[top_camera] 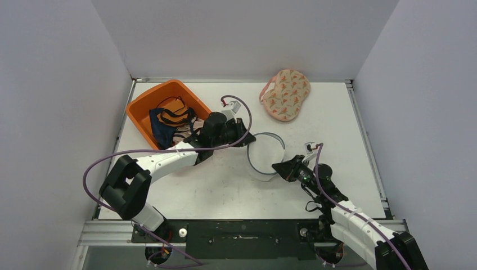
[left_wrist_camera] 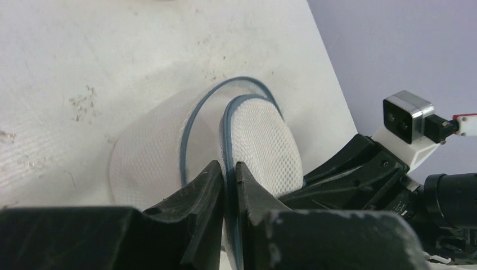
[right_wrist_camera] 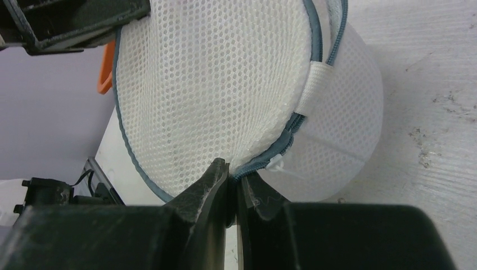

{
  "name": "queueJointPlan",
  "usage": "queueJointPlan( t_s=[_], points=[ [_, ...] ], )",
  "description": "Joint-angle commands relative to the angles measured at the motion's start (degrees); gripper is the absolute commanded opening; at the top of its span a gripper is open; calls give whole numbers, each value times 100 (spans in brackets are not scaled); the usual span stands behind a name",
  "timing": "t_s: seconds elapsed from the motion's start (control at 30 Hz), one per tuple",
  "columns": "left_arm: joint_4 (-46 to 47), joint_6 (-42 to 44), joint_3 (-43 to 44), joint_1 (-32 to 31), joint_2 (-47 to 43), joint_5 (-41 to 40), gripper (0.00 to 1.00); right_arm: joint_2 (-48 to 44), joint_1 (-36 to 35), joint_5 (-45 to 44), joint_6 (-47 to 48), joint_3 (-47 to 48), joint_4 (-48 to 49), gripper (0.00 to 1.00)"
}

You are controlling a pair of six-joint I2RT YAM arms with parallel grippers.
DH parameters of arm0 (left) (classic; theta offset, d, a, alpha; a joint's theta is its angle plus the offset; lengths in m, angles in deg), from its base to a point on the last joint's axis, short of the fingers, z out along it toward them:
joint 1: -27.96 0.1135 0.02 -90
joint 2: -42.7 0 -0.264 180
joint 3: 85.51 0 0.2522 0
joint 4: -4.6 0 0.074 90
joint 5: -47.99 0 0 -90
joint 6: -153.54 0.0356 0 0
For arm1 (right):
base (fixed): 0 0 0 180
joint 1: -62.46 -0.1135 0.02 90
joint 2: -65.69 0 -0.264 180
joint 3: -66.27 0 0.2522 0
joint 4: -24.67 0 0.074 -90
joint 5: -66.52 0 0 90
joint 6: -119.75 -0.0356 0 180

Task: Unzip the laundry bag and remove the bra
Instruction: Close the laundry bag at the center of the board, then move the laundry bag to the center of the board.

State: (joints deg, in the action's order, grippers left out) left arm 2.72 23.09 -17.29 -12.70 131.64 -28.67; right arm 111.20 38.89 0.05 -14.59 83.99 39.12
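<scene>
White table [top_camera: 225, 185] between grey walls fills the top view. At its centre lies the bag [top_camera: 260, 172], white mesh with a blue zip, standing open like a ring. The left gripper [top_camera: 247, 140] is at the ring's upper left, and its fingers [left_wrist_camera: 205, 185] are closed on the blue edge. The right gripper [top_camera: 277, 167] pinches the seam by the zip at lower right. The bra [top_camera: 286, 94] lies outside the bag, well apart, at upper centre. An orange bin [top_camera: 140, 109] with clothes [top_camera: 169, 121] stands at upper left.
</scene>
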Motion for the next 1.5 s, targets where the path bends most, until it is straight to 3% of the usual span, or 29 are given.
queueJointPlan(
  t_s=[0.0, 0.2, 0.37, 0.5, 0.73, 0.9, 1.0, 1.13, 1.2, 1.47],
  points=[
    [356, 457, 644, 22, -42, -75, 12, -277, 6, 477, 112, -120, 143, 5],
    [141, 566, 978, -2, 518, -88, 13, -686, 11, 334, 72, -221, 60, 5],
    [-112, 578, 921, -43, 521, -522, 27, -854, 10, 26, 104, -262, -237, 5],
    [-221, 484, 399, -42, -309, -1009, 29, -473, 0, 490, -4, -336, 498, 5],
    [-1138, 288, -382, -59, -2627, -1959, 35, 803, -236, 1949, -528, -36, 2267, 5],
    [-1917, 373, -612, -45, -3711, -1866, 42, 968, -921, 2290, -491, 558, 1902, 5],
    [-2258, 509, -720, -33, -3983, -1625, 53, 884, -1065, 2498, -505, 771, 1598, 5],
    [-2387, 654, -1012, -31, -4072, -1411, 62, 380, -1055, 1955, -45, 877, 225, 5],
    [-2357, 656, -1198, -29, -4076, -1337, 62, 316, -952, 1696, -47, 683, 21, 5],
    [-1820, 273, -2077, -46, -4284, -1124, 62, 207, -636, 1010, -1012, -359, 1325, 5]
  ],
)
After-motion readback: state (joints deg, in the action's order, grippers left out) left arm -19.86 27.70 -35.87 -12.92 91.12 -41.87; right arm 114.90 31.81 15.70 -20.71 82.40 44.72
